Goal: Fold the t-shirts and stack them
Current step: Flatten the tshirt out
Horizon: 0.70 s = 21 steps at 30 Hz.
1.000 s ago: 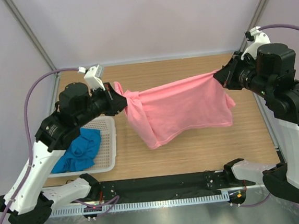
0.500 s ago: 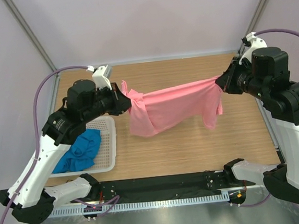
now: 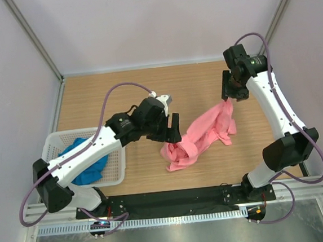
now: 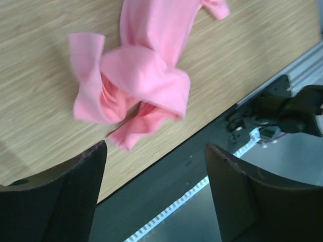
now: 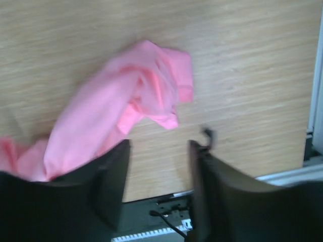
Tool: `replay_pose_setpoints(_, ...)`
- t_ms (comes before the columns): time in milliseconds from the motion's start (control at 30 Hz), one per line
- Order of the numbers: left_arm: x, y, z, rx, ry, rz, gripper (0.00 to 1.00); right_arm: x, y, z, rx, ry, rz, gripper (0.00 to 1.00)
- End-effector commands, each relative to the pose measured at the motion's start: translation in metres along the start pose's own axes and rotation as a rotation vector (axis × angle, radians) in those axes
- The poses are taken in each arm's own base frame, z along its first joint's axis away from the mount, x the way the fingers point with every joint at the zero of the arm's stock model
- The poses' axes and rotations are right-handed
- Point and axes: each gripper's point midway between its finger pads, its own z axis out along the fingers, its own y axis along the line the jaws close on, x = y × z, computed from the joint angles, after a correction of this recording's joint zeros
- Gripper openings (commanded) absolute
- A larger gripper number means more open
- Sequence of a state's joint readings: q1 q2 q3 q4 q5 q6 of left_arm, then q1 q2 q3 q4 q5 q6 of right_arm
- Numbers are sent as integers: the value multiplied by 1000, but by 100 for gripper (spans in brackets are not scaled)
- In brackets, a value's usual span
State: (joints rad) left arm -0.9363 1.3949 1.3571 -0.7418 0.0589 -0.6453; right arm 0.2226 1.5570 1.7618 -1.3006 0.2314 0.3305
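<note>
Wooden table (image 3: 119,90) fills the middle of the overhead view. White perforated basket (image 3: 116,169) sits at its lower left. The salmon pink t-shirt (image 3: 200,137) lies right of centre on bare wood in a loose, twisted heap, thickest at its lower left end and tapering toward the upper right; no flat panel or sleeve edge shows. The bright blue t-shirt (image 3: 89,164) is bunched inside the basket, well apart from the pink one. My left gripper (image 3: 172,129) hangs just beside the heap's left end; in the left wrist view (image 4: 155,151) its jaws are spread wide with nothing between them, the pink folds lying beyond the fingertips. My right gripper (image 3: 227,95) hovers over the heap's upper right tip; in the right wrist view (image 5: 159,146) its jaws stand partly apart, only table grain in the gap, so it holds nothing either. Judgement: the step in hand is spreading the pink shirt flat, and neither fold nor stack has begun. The next move calls for finding two real garment edges, shoulders or hem corners, one per gripper, and pulling apart until the twist comes out. A grab at the bundled middle would likely only lift a knot.
</note>
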Motion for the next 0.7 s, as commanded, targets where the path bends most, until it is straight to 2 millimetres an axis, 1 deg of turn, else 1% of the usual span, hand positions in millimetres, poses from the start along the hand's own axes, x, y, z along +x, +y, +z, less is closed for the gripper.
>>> replay_pose_setpoints(0, -20, 8, -25, -46, -113, 37, 90, 6, -25, -1, 74, 6, -21, 64)
replay_pose_setpoints(33, -21, 13, -32, -56, -121, 43, 91, 9, -22, 0, 66, 19, -25, 66)
replay_pose_setpoints(67, -26, 23, -34, -75, -127, 28, 91, 14, -19, 2, 48, 37, -30, 68)
replay_pose_setpoints(100, -26, 31, -36, -91, -120, 16, 90, 19, -5, -1, -30, 51, -28, 69)
replay_pose_setpoints(133, -23, 40, -36, -115, -103, -2, 88, 31, 4, 2, -71, 83, -34, 69)
replay_pose_setpoints(167, -25, 53, -35, -136, -97, -41, 87, 40, 18, 2, -127, 102, -42, 69)
replay_pose_setpoints(200, -23, 61, -32, -149, -85, -62, 86, 52, 39, -4, -190, 114, -69, 70)
replay_pose_setpoints(233, -13, 68, -24, -144, -40, -85, 86, 71, 58, -6, -284, 147, -74, 71)
replay_pose_setpoints(267, -13, 78, -16, -150, -21, -115, 86, 84, 69, -7, -330, 165, -79, 72)
replay_pose_setpoints(300, -4, 77, -9, -113, 34, -135, 85, 93, 90, -10, -397, 162, -75, 73)
replay_pose_setpoints(333, 0, 80, -2, -117, 61, -140, 85, 120, 98, -10, -459, 230, -71, 73)
replay_pose_setpoints(367, 8, 88, 14, -130, 96, -141, 85, 131, 104, -9, -484, 253, -66, 74)
replay_pose_setpoints(400, 11, 88, 21, -118, 115, -136, 85, 138, 114, -7, -514, 257, -41, 74)
replay_pose_setpoints(433, 13, 90, 29, -113, 131, -129, 85, 160, 114, 1, -518, 313, -38, 74)
replay_pose_setpoints(467, 16, 93, 38, -116, 149, -133, 85, 168, 118, -1, -545, 327, -28, 74)
replay_pose_setpoints(500, 21, 98, 52, -117, 186, -144, 84, 170, 127, 0, -586, 324, -22, 74)
replay_pose_setpoints(533, 24, 102, 60, -126, 208, -159, 83, 194, 136, -1, -624, 401, -21, 74)
replay_pose_setpoints(567, 27, 107, 72, -136, 239, -173, 81, 202, 141, 0, -641, 427, -24, 75)
replay_pose_setpoints(600, 31, 111, 79, -143, 258, -181, 81, 208, 149, 1, -660, 431, -34, 75)
replay_pose_setpoints(633, 32, 116, 84, -155, 271, -190, 80, 222, 153, 3, -649, 462, -46, 75)
replay_pose_setpoints(667, 34, 117, 88, -154, 283, -201, 81, 226, 154, 6, -630, 448, -57, 76)
